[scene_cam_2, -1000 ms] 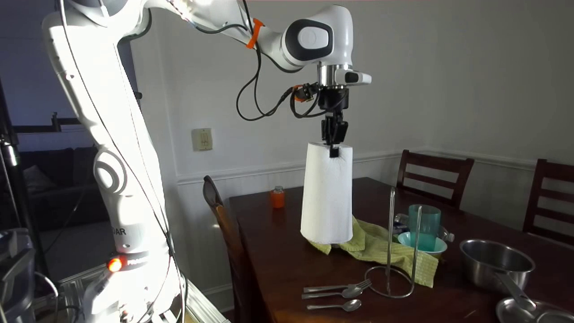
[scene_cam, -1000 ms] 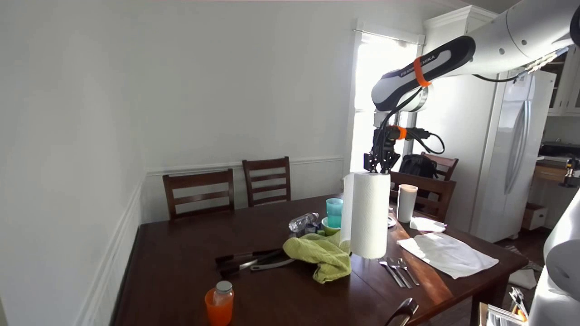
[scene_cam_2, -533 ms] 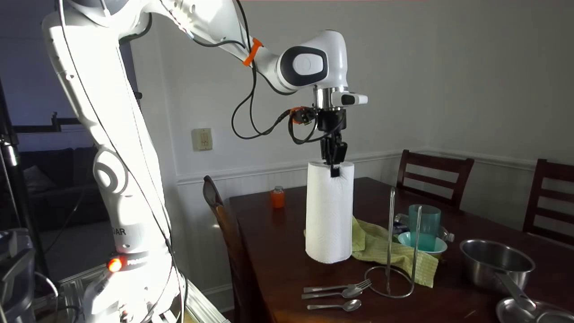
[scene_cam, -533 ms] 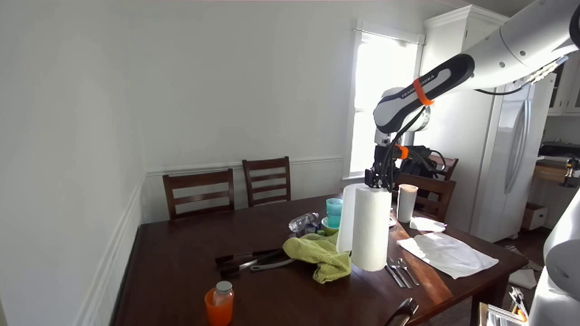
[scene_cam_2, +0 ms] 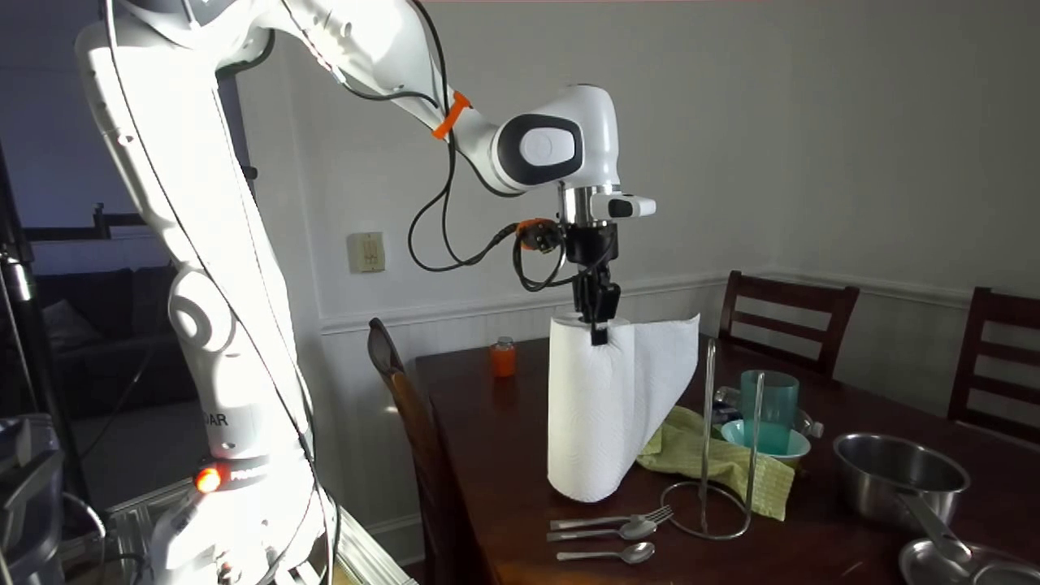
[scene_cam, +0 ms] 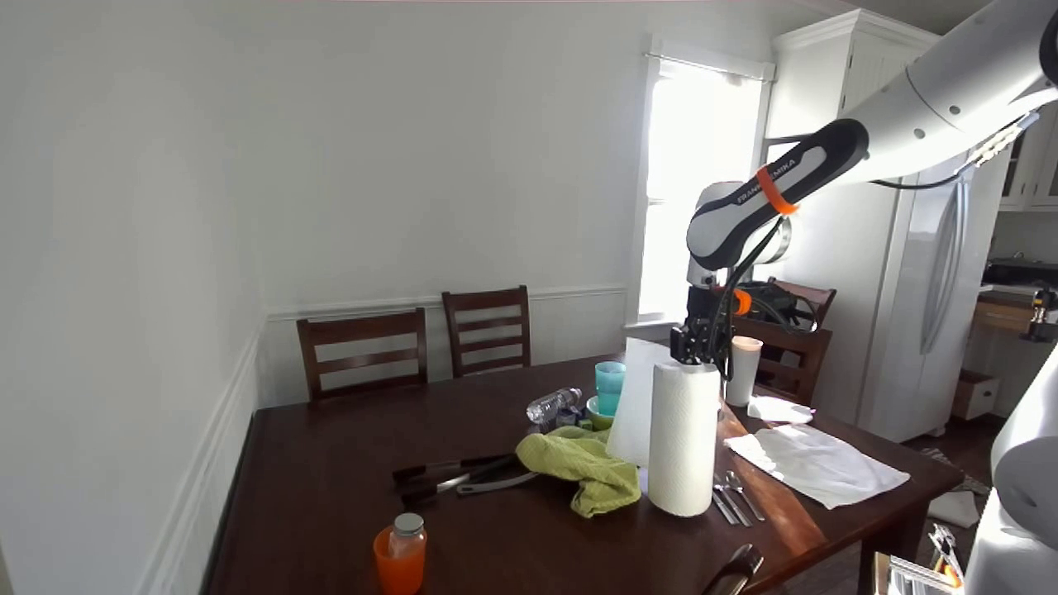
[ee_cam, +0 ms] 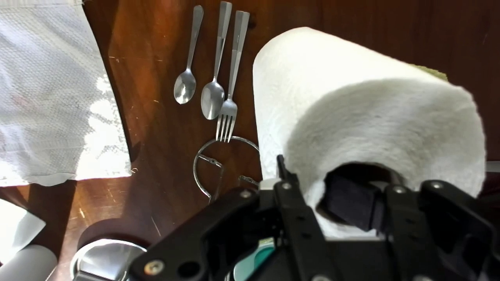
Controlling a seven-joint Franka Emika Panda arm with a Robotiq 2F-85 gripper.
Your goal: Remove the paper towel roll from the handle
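You have a dark wood dining table [scene_cam_2: 508,455] before you, with plain pale walls [scene_cam_2: 886,146] behind it. Closest to the camera in an exterior view, a round metal lid or dish [scene_cam_2: 930,562] is cut off at the view's edge, so you cannot tell which; the handle of a steel saucepan [scene_cam_2: 867,496] reaches over it. In the wrist view come two spoons [ee_cam: 213,97] and a fork [ee_cam: 235,58], whose tines overlap the ring of the wire towel holder [scene_cam_2: 708,426]; you cannot tell if they touch it. The holder stands upright, and the paper towel roll [scene_cam_2: 581,406] is off it, nearby. Your gripper [scene_cam_2: 595,327] is clamped on the roll's upper wall, one finger outside, the other down in the dark core. The roll is close to upright, but you cannot make out whether its lower end touches the table. A loose sheet [scene_cam_2: 670,361] flares toward the holder and hides part of the yellow-green dish towel [scene_cam_2: 681,445]. Behind the holder, a teal tumbler [scene_cam_2: 768,398] stands in a turquoise bowl [scene_cam_2: 792,449], partly covering a clear plastic bottle [scene_cam_2: 808,426]. Farther off, an orange cup [scene_cam_2: 503,363] holds a capped jar [scene_cam_2: 505,342]. On the arm [scene_cam: 893,124] you can read "FRANK" and "EMIKA" either side of an orange strap [scene_cam: 775,192].
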